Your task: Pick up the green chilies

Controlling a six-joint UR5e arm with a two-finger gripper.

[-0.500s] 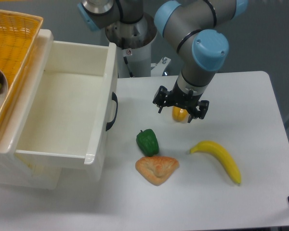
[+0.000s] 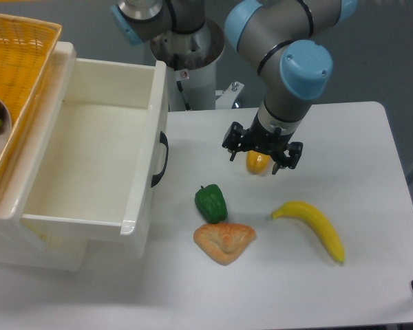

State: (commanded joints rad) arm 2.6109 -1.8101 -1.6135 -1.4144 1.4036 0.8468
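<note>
Now the gripper (image 2: 261,161), fingers spread and empty, drifts slightly right above the yellow pepper (image 2: 257,162), while the green pepper (image 2: 211,203) sits untouched on the table (image 2: 372,172) beside the pastry (image 2: 224,241).

green chilies (image 2: 210,203) — dark green, banana (image 2: 314,225) — yellow
</note>
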